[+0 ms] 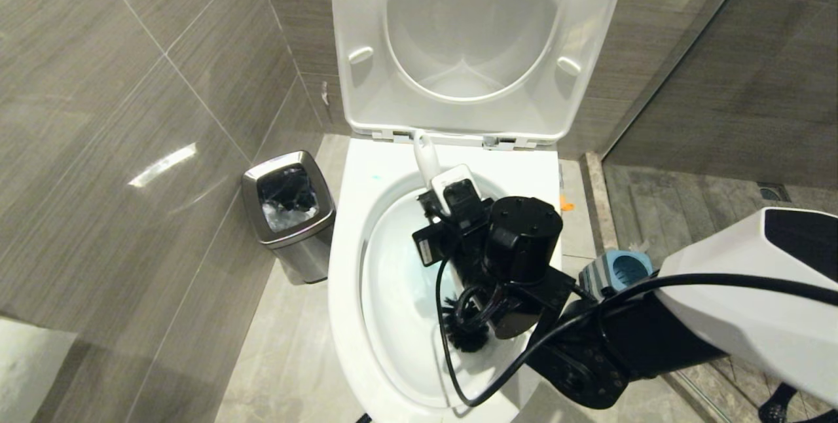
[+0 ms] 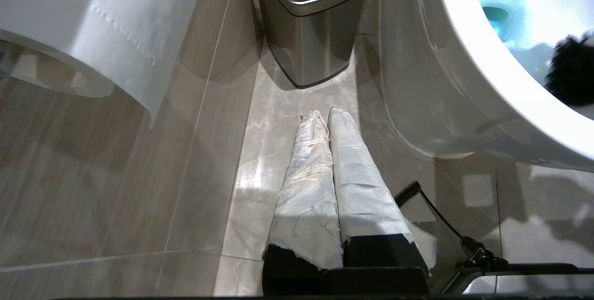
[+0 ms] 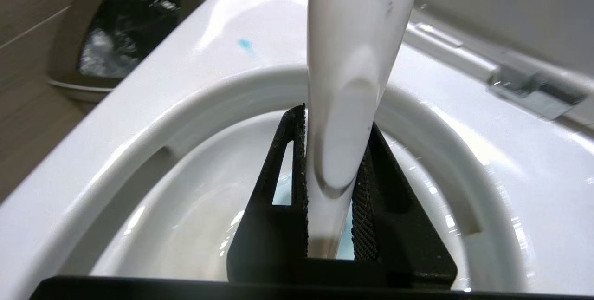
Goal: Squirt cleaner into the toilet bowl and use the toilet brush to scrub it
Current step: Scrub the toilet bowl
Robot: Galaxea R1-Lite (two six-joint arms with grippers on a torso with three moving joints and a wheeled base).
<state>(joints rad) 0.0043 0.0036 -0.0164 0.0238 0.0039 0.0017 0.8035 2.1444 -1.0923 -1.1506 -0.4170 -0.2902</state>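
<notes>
Right tool [image 3: 330,184] is clamped on the toilet brush [image 3: 345,105], its two black ribbed fingers [image 3: 297,174] pressed against either side of the slim white handle. In the head view the right arm reaches over the toilet bowl [image 1: 347,266] from the right, with the handle's rounded end rising toward the hinges and the black bristle head [image 1: 466,326] down inside the basin near the front wall. Seat and lid [image 1: 458,43] stand raised. Cleaner [image 2: 496,7] shows as a turquoise tint around the drain, plus a small teal spot [image 3: 244,45] on the flat rim. Left tool [image 2: 332,151], fingers wrapped in white tissue, is closed on nothing and hangs over the floor beside the bowl, near the steel bin [image 2: 311,26]. A blue-and-grey brush holder [image 1: 615,270] stands on the floor right of the bowl.
</notes>
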